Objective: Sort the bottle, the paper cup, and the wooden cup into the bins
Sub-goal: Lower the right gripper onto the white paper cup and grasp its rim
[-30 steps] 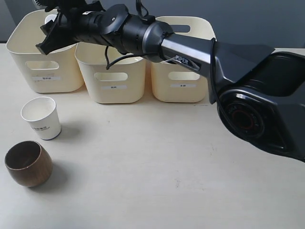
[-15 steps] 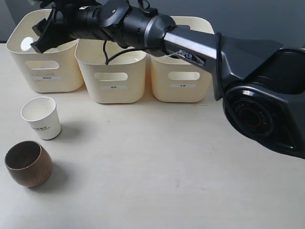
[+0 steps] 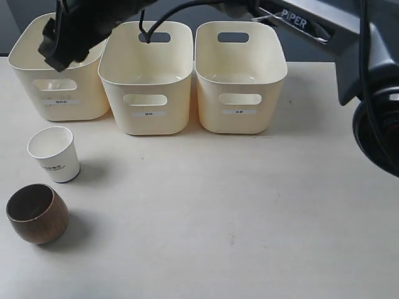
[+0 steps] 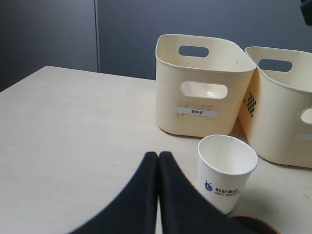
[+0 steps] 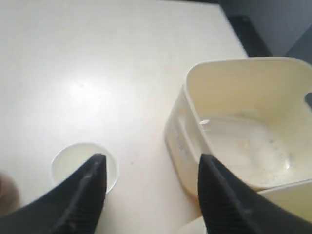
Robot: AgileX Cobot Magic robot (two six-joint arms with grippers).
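Note:
Three cream bins stand in a row at the back: the left bin, the middle bin and the right bin. My right gripper hangs open and empty above the left bin's front wall. The bottle does not show plainly; only blurred glints lie on that bin's floor. In front of the left bin, the white paper cup stands upright. The wooden cup sits nearer the front edge. My left gripper is shut, held back from the cups.
The right arm's dark body stretches across the top of the exterior view over the bins. The wall behind the table is dark grey. A bare stretch of the tabletop lies in front of the bins.
The right arm has lifted, its gripper now higher above the left bin's front. The white cap seen near it earlier is out of sight. Both cups stayed put.

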